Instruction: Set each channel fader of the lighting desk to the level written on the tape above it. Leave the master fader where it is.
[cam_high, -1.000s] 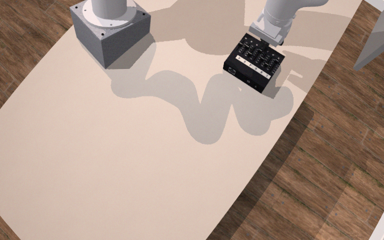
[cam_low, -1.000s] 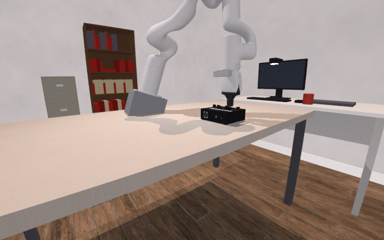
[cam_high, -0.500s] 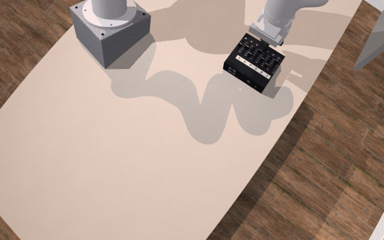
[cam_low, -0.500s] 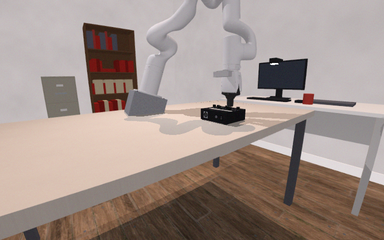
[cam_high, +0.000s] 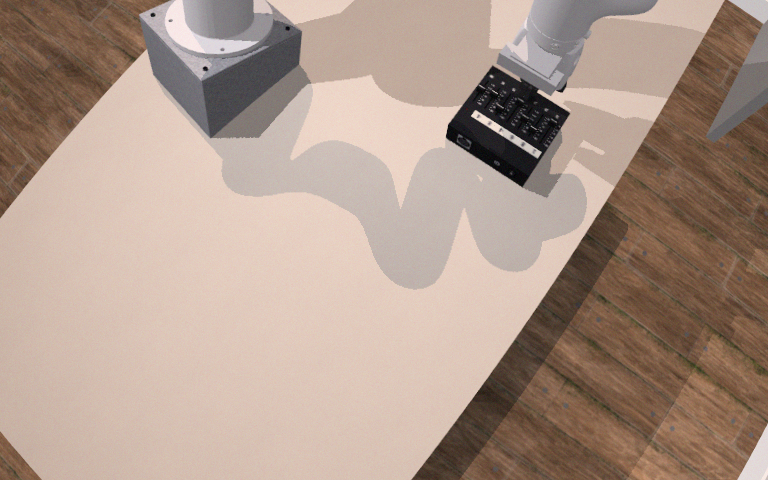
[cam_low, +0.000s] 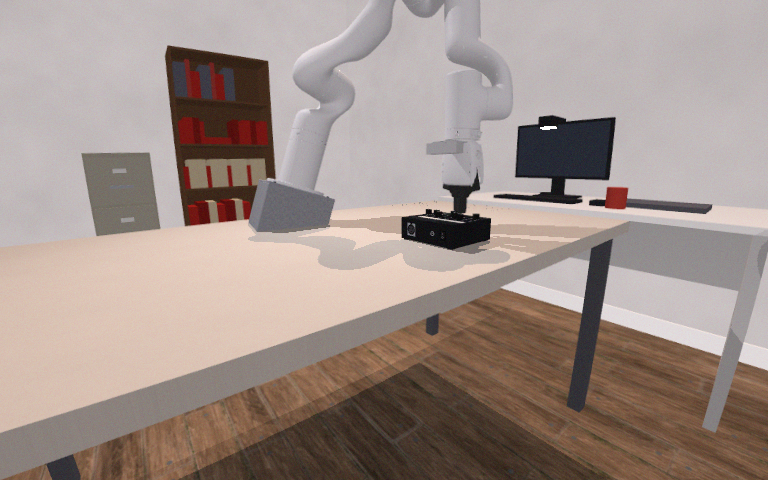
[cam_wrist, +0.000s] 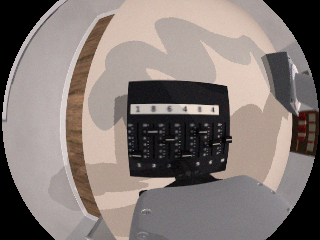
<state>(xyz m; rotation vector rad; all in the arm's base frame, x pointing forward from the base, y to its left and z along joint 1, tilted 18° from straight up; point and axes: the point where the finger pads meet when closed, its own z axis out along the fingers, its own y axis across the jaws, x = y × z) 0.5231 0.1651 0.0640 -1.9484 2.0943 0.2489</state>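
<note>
The black lighting desk (cam_high: 504, 141) (cam_low: 447, 230) (cam_wrist: 176, 94) sits near the table's far right edge. A white tape strip (cam_high: 505, 133) (cam_wrist: 176, 110) with small level marks runs across it. Several fader caps (cam_wrist: 170, 140) stand at different heights in their slots below the tape. My gripper (cam_high: 529, 86) (cam_low: 458, 208) (cam_wrist: 184, 169) is shut, fingers together, pointing straight down at the desk's fader end, at a middle slot. I cannot tell whether the tips touch a fader cap. The tape's numbers are small but partly readable.
The arm's grey base block (cam_high: 226, 73) (cam_low: 288, 206) stands at the table's far left. The table edge (cam_high: 594, 226) runs close to the desk's right side. A second table with a monitor (cam_low: 563, 148) and a red cup (cam_low: 616, 197) stands beyond.
</note>
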